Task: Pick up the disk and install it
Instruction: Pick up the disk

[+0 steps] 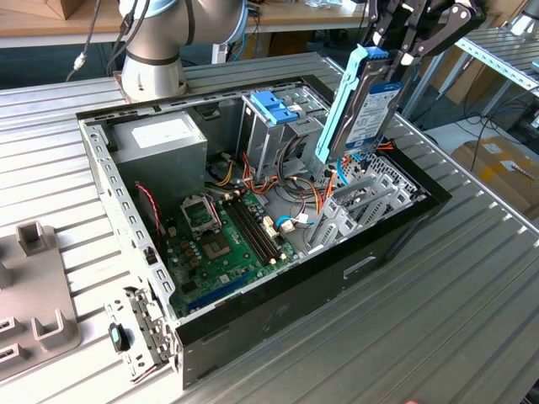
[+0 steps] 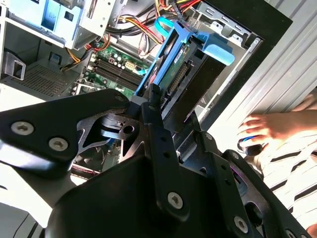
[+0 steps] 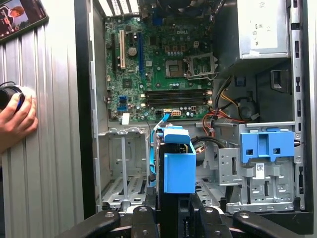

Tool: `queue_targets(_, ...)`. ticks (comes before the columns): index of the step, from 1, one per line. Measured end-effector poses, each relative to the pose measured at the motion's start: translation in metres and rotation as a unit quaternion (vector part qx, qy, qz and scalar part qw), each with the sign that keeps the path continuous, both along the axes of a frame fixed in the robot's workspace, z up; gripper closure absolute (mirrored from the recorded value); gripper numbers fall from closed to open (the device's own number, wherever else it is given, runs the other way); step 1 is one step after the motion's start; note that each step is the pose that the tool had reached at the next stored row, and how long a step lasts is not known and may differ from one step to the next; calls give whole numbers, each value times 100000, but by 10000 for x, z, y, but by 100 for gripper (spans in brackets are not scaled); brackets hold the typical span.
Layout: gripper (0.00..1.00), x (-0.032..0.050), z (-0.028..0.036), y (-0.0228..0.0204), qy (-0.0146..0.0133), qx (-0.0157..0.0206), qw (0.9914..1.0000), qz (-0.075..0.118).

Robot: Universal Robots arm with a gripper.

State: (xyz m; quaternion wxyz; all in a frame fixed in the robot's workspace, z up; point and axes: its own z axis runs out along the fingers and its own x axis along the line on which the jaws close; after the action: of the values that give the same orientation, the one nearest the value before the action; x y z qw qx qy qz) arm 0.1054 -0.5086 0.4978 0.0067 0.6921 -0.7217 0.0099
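over the computer case [image 1: 295, 313], the gripper [image 1: 396, 57] clamps the disk [image 1: 370, 109] (nearly upright).

Soft, even light fills the exterior view, bright as daylight. The ribbed worktop [image 1: 472, 286] carries a pale sheen along its ridges and shows no hard shadows. Inside the computer case [image 1: 278, 316] the near wall shades the lower edge of the board, while the white label of the disk [image 1: 370, 114] is brightly lit. In the second wrist view the worktop is blown out almost to white — a hand [image 2: 277, 126] there looks washed out — and the black end effector [image 2: 151, 101] reads dark, with small highlights on its screws. The first wrist view is evenly lit, with clear colours.
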Motion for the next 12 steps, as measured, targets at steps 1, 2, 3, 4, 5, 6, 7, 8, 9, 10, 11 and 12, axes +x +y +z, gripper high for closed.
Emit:
queue_targets(1,65,0,0,-5,1,-2,100000,-1)
queue_targets(2,65,0,0,-10,2,-1,100000,-3)
queue_targets(3,65,0,0,-16,2,-6,100000,0)
queue_targets(4,65,0,0,-23,1,-7,100000,-1)
queue_targets(5,65,0,0,-30,1,-4,100000,1)
queue_targets(6,65,0,0,-39,2,0,100000,-3)
queue_targets(7,65,0,0,-49,1,-6,100000,1)
queue_targets(8,65,0,0,-58,2,-5,100000,-1)
queue_targets(9,65,0,0,-68,1,-8,100000,0)
queue_targets(10,65,0,0,-77,1,-14,100000,2)
queue_targets(11,65,0,0,-90,0,-9,100000,-2)
queue_targets(12,65,0,0,-98,3,-19,100000,0)
